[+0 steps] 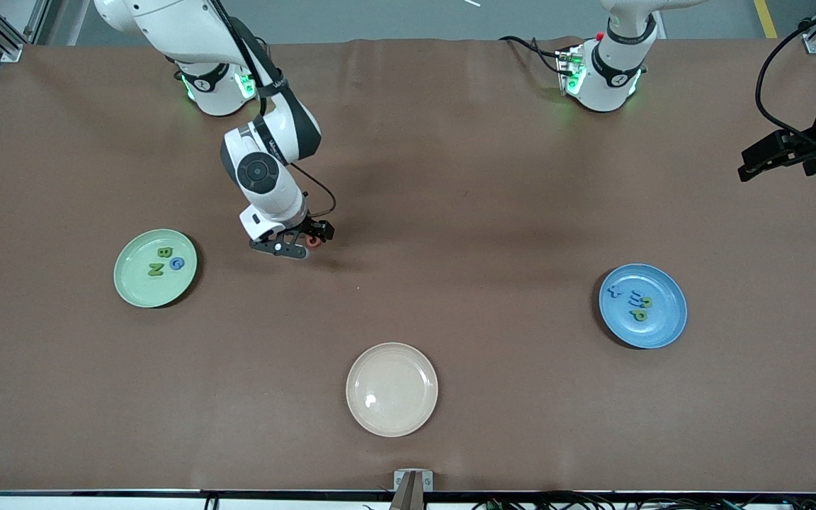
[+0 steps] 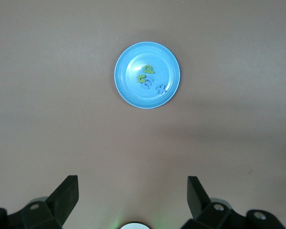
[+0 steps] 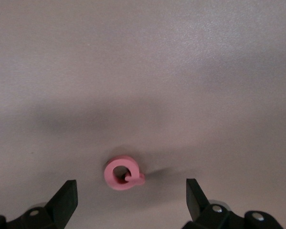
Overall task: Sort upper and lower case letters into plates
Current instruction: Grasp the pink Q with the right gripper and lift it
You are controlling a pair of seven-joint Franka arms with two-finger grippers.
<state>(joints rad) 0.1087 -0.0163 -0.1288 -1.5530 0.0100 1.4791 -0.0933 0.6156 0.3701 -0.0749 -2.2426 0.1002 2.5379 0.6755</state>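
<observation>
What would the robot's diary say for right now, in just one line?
right claw: open over pink letter Q on table | left claw: open, waiting above blue plate | green plate: B, N, G

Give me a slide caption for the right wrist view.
Open right gripper poised over a pink letter lying on the brown table.

— How do the plates look from up there?
— My view shows the blue plate [image 2: 147,75] smooth, plastic-looking, faintly shiny. The cream plate [image 1: 392,389] carries a small glare spot.
— And the table [image 1: 493,212]?
— Matt brown cover, paper-like, slightly creased. The pink letter [image 3: 123,173] looks matt, foam-like.
</observation>
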